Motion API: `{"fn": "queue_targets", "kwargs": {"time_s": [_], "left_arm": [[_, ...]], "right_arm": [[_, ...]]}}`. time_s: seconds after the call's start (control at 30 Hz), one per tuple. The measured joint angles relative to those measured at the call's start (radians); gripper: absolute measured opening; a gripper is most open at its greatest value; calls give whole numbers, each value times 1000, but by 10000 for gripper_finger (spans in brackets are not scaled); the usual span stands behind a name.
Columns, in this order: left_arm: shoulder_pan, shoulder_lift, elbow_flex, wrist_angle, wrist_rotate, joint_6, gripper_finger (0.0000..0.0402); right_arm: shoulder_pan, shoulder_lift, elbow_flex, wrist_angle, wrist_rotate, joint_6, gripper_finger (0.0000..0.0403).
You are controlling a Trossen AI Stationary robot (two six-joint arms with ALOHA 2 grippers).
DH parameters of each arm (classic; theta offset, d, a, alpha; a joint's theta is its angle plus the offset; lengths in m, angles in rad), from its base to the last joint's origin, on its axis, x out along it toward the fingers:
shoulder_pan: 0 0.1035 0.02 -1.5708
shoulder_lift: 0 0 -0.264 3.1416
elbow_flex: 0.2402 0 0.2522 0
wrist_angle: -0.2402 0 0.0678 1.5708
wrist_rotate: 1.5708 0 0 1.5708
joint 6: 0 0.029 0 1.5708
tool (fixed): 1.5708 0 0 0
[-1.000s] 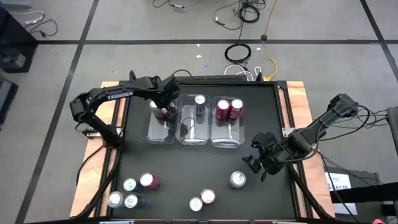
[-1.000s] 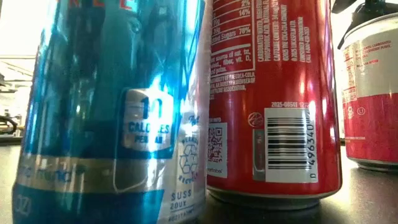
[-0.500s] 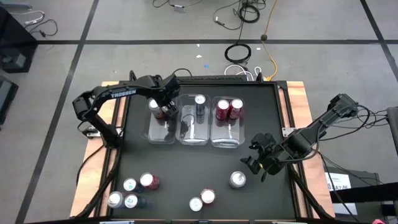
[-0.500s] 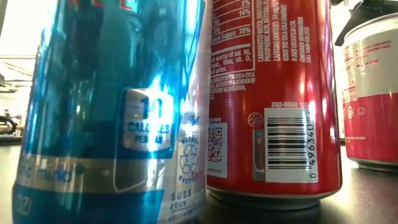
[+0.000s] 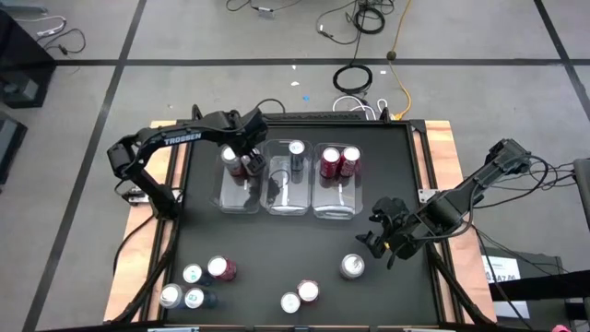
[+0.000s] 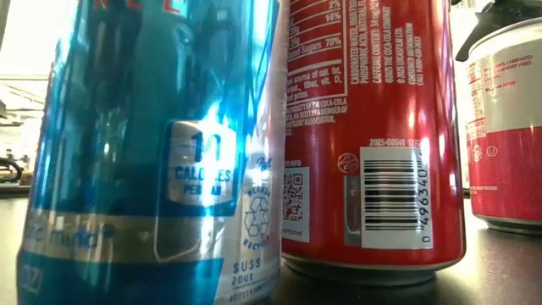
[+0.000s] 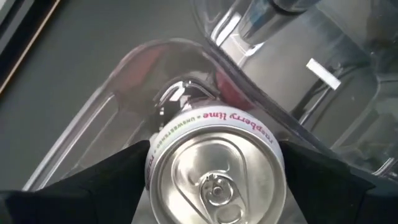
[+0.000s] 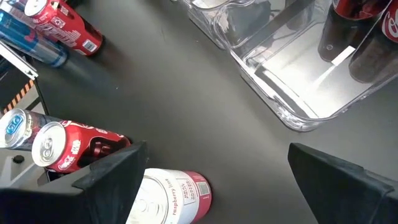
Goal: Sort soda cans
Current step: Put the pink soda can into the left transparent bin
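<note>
My left gripper [image 5: 238,162] reaches into the left clear bin [image 5: 238,195] and is shut on a pinkish-red can with a silver top [image 7: 214,180]. My right gripper [image 5: 376,242] is open, just right of and beyond a standing white-and-red can [image 5: 351,266]; in the right wrist view [image 8: 217,155] that can [image 8: 171,196] shows near one finger. A silver-blue can [image 5: 296,149] stands in the middle bin, and two red cans [image 5: 338,161] stand in the right bin. Several more cans [image 5: 194,284] stand near the front edge. My left gripper pinches the can between its two fingers [image 7: 106,183], on opposite sides of the body just under the top rim [image 7: 152,155]. The fingers come from above, pointing down. The can stands upright inside the left bin; whether its base rests on the bin floor I cannot tell.
The three clear bins stand side by side at the table's far middle. Two cans [image 5: 300,297] stand at the front middle. In the low view a blue can [image 6: 152,152] and a red can [image 6: 373,135] fill the picture, with a white-and-red can [image 6: 508,127] at the right.
My right gripper has stayed almost where it was. My left gripper has stayed in the left bin with its can.
</note>
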Motion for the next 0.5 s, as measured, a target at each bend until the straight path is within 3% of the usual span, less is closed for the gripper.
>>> {"fn": "queue_targets", "kwargs": {"time_s": [0.5], "left_arm": [[-1,0,0,17,-83,-2,359]], "right_arm": [[0,0,0,-3,0,-6,382]]}}
